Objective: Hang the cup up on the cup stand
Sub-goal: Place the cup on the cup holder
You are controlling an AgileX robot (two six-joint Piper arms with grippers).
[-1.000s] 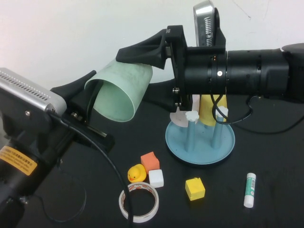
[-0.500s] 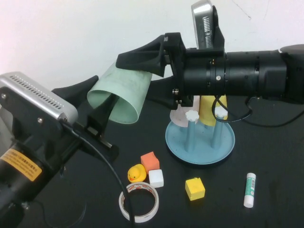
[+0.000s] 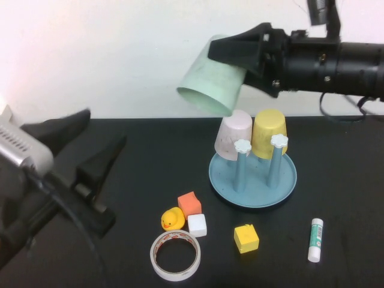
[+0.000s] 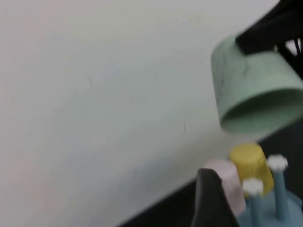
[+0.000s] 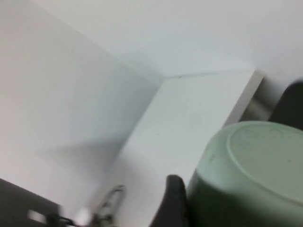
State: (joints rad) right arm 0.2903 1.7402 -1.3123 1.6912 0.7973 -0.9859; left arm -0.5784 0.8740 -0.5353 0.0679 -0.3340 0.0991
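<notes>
High above a black table (image 3: 138,156), the right gripper (image 3: 235,53) holds the mint-green cup (image 3: 211,82) aloft, its black fingers clamped across the closed base end so the open mouth tilts down and toward the robot's left. The cup hangs in the air above and slightly to the left of the cup stand (image 3: 252,174), touching nothing else. Two of the blue stand's posts already carry a pinkish-white cup (image 3: 233,134) and a yellow cup (image 3: 269,131), both upside down; the two nearer posts, topped with white flower caps, stand bare.

The left gripper (image 3: 81,141) hangs high at the robot's left, well apart from the stand, its jaws spread wide and empty.

The cup looks like thin, light plastic: stiff enough to keep its shape, but smooth and tapered, so a squeeze on the sloping wall could let it slide. The hold near the base looks sensible, since it leaves the mouth free to drop over a post.

A rubber duck (image 3: 172,219), coloured blocks, a tape roll (image 3: 174,255) and a glue stick (image 3: 315,239) lie scattered in front.
</notes>
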